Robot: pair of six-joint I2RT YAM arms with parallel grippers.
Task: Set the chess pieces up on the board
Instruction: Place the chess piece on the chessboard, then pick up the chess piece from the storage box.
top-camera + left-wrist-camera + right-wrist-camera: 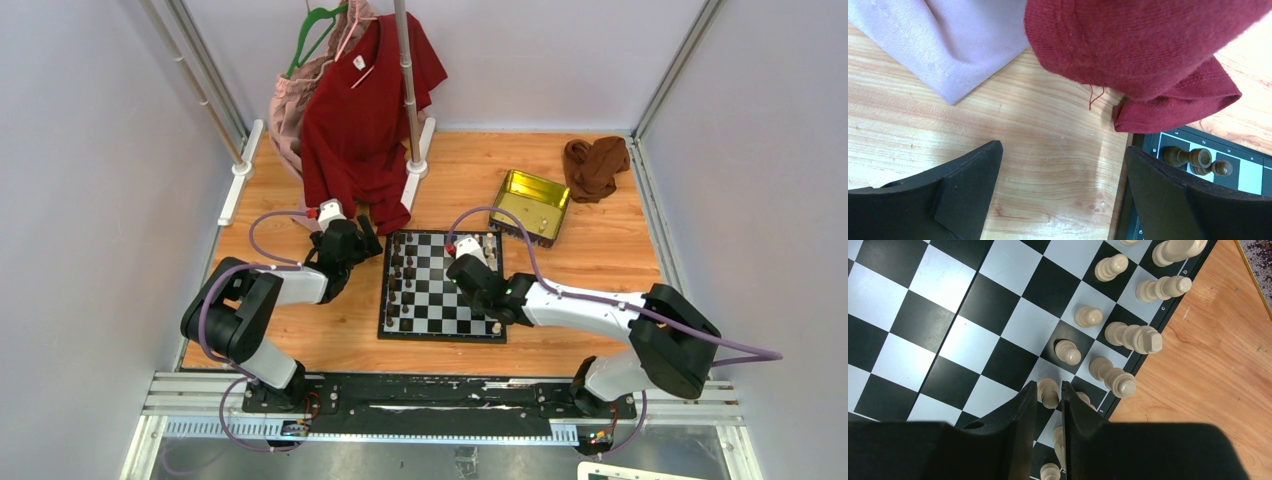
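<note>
The board (pixel 440 285) lies flat in the middle of the wooden table. Dark pieces (pixel 400 270) stand along its left side and cream pieces (pixel 490 250) along its right side. My right gripper (pixel 462 255) is over the middle of the board's right side. In the right wrist view its narrow jaws (pixel 1049 390) are slightly open around a cream pawn (pixel 1049 395) in the second row, with more cream pieces (pixel 1133 337) standing on the board (pixel 933 340). My left gripper (pixel 362 238) is open and empty over bare wood (pixel 1063 165) beside the board's far left corner, near two dark pieces (pixel 1193 157).
A red shirt (pixel 365 110) and a pink garment (pixel 290 105) hang from a rack, their hems touching the table just beyond my left gripper (pixel 1148 50). A gold tin (pixel 530 205) with a few pieces and a brown cloth (pixel 595 165) lie at the back right.
</note>
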